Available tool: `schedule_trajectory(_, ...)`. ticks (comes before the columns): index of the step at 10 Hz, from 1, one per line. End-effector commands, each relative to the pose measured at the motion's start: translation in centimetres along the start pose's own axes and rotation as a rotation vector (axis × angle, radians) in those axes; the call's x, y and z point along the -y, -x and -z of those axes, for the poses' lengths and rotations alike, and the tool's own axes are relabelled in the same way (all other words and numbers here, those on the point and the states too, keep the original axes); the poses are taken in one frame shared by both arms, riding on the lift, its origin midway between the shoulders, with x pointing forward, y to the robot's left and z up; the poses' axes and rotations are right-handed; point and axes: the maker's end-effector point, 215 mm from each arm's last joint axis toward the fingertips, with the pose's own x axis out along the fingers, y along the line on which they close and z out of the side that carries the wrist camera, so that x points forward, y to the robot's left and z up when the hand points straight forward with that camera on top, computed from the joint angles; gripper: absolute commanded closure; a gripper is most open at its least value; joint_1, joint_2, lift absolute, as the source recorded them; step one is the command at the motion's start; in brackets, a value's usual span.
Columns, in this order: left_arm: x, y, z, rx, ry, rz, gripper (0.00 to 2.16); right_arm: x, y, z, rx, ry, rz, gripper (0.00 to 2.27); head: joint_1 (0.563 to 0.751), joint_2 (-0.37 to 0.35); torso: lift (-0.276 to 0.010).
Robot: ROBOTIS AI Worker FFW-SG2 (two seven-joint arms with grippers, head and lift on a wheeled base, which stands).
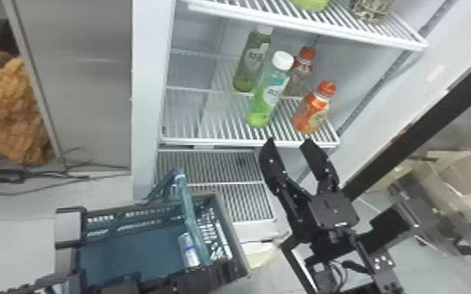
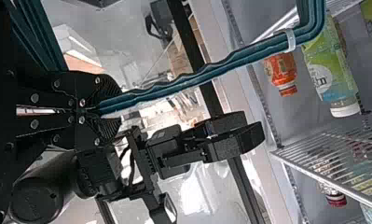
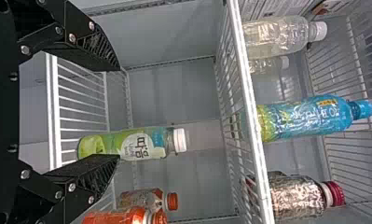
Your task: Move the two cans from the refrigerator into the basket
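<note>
The left gripper, clenched on the handle, could tip the basket by twisting, and the right gripper, fingers parted, the near green bottle by reaching wide.

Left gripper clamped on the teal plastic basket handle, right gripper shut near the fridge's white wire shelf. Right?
One error: the right gripper isn't shut; the head view shows its jaws spread apart near the white wire shelf. Rest holds: left gripper clamped on the teal plastic handle.
</note>
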Motion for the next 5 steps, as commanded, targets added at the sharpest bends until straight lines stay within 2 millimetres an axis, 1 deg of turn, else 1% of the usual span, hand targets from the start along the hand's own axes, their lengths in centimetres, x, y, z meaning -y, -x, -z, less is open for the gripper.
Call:
schedule_trajectory(1,-0.01,0.04,-0.16,0.001,-0.003,-0.001,1.22,-0.02,0.00,-0.03,0.000,0.002,-0.001,0.38,0.695,-0.350,-0.276)
schedule_trajectory(5,-0.01,0.04,-0.23,0.003,-0.004,-0.001,1.22,-0.03,-0.07,-0.11,0.003,0.004,-0.001,0.37,0.695,-0.350,-0.276)
